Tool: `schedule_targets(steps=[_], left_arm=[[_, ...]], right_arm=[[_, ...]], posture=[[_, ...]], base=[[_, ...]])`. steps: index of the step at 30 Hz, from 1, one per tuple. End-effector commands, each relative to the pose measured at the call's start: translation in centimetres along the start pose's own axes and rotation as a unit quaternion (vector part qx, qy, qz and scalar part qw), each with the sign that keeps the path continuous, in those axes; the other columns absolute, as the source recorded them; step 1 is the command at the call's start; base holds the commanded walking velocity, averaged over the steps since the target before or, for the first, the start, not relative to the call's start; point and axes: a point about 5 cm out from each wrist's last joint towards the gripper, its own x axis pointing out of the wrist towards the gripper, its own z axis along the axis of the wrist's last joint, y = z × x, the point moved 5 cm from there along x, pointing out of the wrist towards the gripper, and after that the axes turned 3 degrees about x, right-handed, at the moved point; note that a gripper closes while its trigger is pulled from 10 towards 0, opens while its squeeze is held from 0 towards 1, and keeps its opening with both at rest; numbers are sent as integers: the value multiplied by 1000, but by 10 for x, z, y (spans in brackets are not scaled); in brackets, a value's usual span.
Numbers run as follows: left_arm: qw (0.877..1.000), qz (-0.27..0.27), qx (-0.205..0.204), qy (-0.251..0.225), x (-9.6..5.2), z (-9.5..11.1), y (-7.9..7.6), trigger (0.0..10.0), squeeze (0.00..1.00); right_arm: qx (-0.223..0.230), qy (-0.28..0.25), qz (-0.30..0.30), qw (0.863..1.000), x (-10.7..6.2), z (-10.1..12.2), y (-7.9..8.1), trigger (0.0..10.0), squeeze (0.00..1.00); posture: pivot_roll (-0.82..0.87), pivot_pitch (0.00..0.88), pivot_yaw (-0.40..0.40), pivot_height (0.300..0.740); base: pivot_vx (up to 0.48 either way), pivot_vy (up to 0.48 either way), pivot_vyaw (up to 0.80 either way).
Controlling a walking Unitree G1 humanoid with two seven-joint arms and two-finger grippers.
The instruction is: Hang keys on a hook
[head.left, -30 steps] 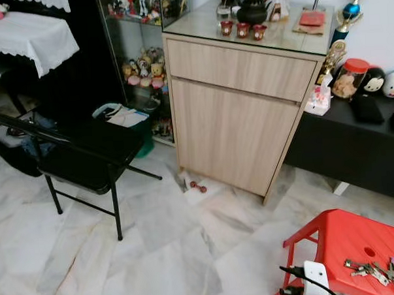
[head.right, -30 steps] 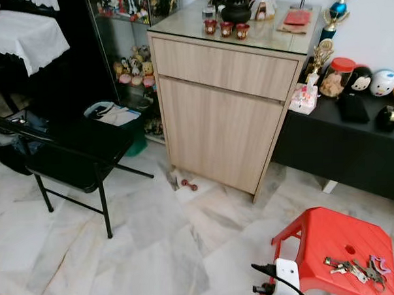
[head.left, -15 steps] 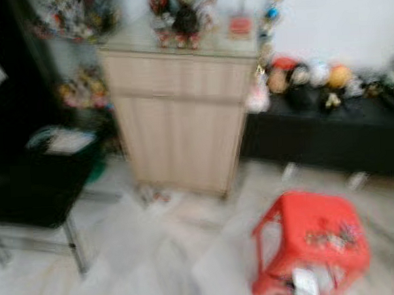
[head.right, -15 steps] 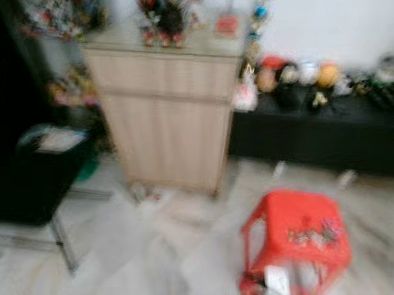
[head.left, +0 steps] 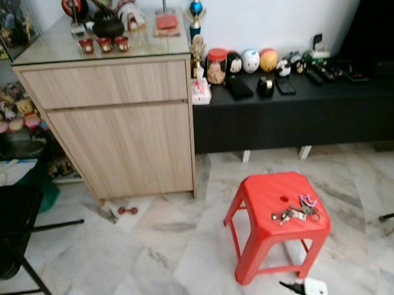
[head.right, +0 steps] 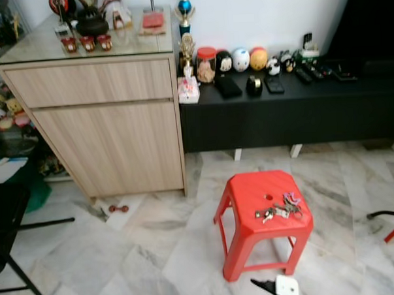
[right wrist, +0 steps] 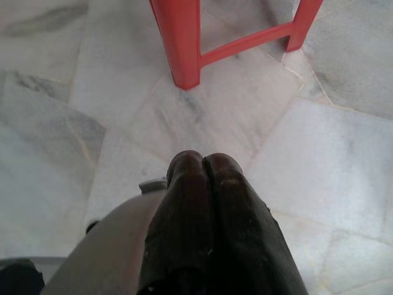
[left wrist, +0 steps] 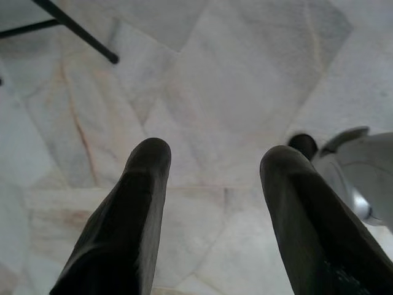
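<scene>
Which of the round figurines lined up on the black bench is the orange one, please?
The orange figurine is the right-hand one of the row, beside the white figurine and the black figurine.

Head high; wrists floorward, stool shared.

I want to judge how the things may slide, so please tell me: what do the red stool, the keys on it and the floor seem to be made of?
The red stool looks like moulded plastic: uniform colour, rounded edges, slight sheen. The keys seem to be metal, small and silvery-grey, with a pink-purple piece, perhaps plastic. The floor looks like polished marble tile: grey veins, visible joints, soft reflections.
</scene>
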Motion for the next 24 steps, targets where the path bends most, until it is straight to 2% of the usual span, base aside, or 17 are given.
schedule_targets(steps=[1,8,24], left_arm=[[1000,-5,2,15,-2,-9,-5,10000,0],[1000,-5,-14,15,-2,-11,-8,10000,0],[1000,-13,-13,15,-3,-13,-13,10000,0]], right_arm=[[18,-19,-8,1000,0,8,-3,10000,0],[11,-12,-13,1000,0,8,-8,10000,0],[6,-11,-14,1000,-2,6,-14,10000,0]], posture=[[20,0,13,740],[2,0,-13,740],[-12,0,-22,740]], base=[[0,-326,0],[0,-329,0],[0,-326,0]])
